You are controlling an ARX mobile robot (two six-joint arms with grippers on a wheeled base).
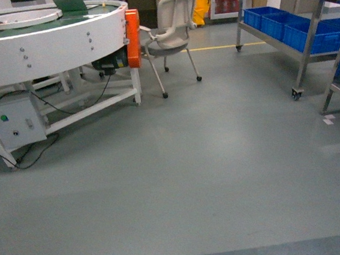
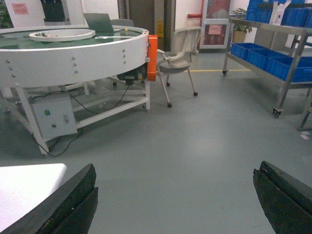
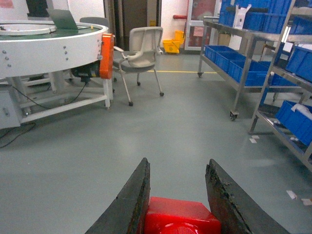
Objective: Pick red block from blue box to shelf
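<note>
The right gripper is clamped on the red block, apparently well short of the shelf; the left gripper hangs spread wide over the floor.

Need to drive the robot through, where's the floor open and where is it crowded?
Open grey floor runs between the round conveyor table on the left and the shelf on the right. Crowded: cables and control box under the table, chair behind, blue crates on the shelf.
</note>
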